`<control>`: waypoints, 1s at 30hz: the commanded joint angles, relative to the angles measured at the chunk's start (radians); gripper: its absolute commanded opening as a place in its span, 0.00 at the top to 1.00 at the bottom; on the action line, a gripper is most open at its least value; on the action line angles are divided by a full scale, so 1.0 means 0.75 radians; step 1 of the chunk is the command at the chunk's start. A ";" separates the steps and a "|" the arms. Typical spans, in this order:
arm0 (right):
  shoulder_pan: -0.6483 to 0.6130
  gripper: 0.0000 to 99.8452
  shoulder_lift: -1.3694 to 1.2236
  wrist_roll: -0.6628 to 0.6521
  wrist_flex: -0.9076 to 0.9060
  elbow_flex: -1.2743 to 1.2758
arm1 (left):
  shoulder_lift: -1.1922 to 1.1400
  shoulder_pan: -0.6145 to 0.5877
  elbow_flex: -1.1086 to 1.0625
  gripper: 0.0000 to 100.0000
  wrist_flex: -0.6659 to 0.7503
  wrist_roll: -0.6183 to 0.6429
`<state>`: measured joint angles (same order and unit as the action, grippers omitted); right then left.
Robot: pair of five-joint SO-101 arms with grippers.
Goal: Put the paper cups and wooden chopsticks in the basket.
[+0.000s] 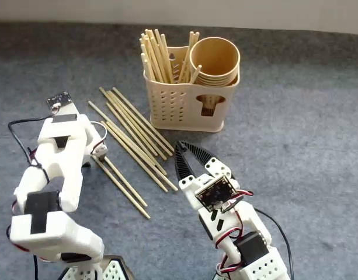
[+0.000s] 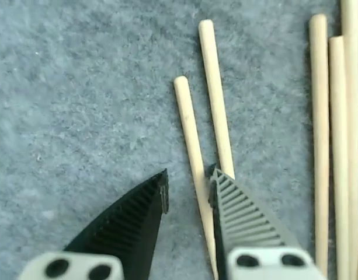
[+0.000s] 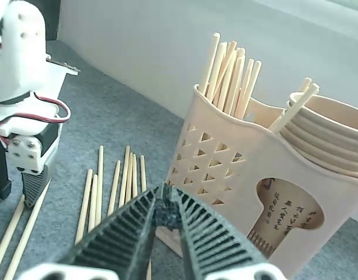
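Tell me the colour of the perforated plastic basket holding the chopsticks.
The perforated plastic basket is pale cream, shown best in the right wrist view.

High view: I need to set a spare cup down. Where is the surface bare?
Bare: the grey carpet right of the basket and right gripper, and the far corner left of the basket. Crowded: loose chopsticks fill the strip between the left gripper and the basket.
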<state>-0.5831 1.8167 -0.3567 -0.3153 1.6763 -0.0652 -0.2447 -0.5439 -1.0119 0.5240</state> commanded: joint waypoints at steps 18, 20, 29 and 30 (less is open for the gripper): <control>0.015 0.99 0.026 -0.016 0.003 0.136 | -0.273 0.075 0.365 0.99 -0.241 0.094; 0.015 0.99 0.026 -0.016 0.003 0.136 | -0.271 0.075 0.392 0.99 -0.282 0.094; 0.015 0.99 0.026 -0.016 0.003 0.136 | -0.269 0.073 0.533 0.99 -0.522 0.092; 0.015 0.99 0.026 -0.016 0.003 0.136 | -0.263 0.073 0.533 0.99 -0.524 0.090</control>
<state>-0.5831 1.8167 -0.3567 -0.3153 1.6763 -0.2800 -0.2064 -0.1941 -1.3679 0.5869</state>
